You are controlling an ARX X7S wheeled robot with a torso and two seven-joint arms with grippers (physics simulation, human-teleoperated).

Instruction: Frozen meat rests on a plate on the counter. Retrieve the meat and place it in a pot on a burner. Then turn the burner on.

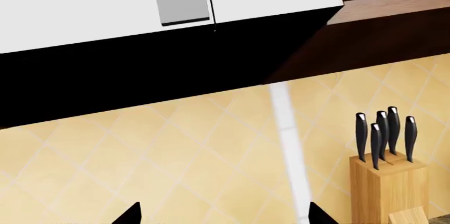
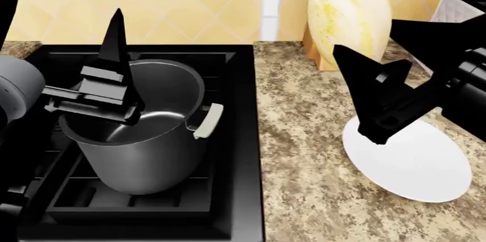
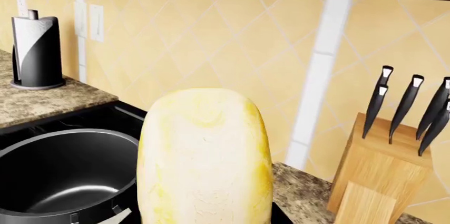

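Note:
The pale yellow-cream meat [image 2: 349, 17] is lifted upright above the counter [image 2: 304, 156], right of the stove. My right gripper [image 2: 361, 64] is shut on its lower end. In the right wrist view the meat [image 3: 204, 155] fills the middle and hides the fingers. The white plate [image 2: 417, 162] lies bare below that arm. The steel pot [image 2: 144, 139] stands on a burner of the black stove top [image 2: 231, 156], and the right wrist view shows its dark inside [image 3: 63, 176]. My left gripper [image 2: 62, 3] hangs open over the pot, fingers up, holding nothing [image 1: 225, 216].
A wooden knife block [image 3: 383, 166] stands against the tiled wall behind the meat, also seen in the left wrist view [image 1: 387, 187]. A paper towel holder [image 3: 35, 50] sits on the counter left of the stove. A white appliance [image 1: 168, 8] hangs overhead.

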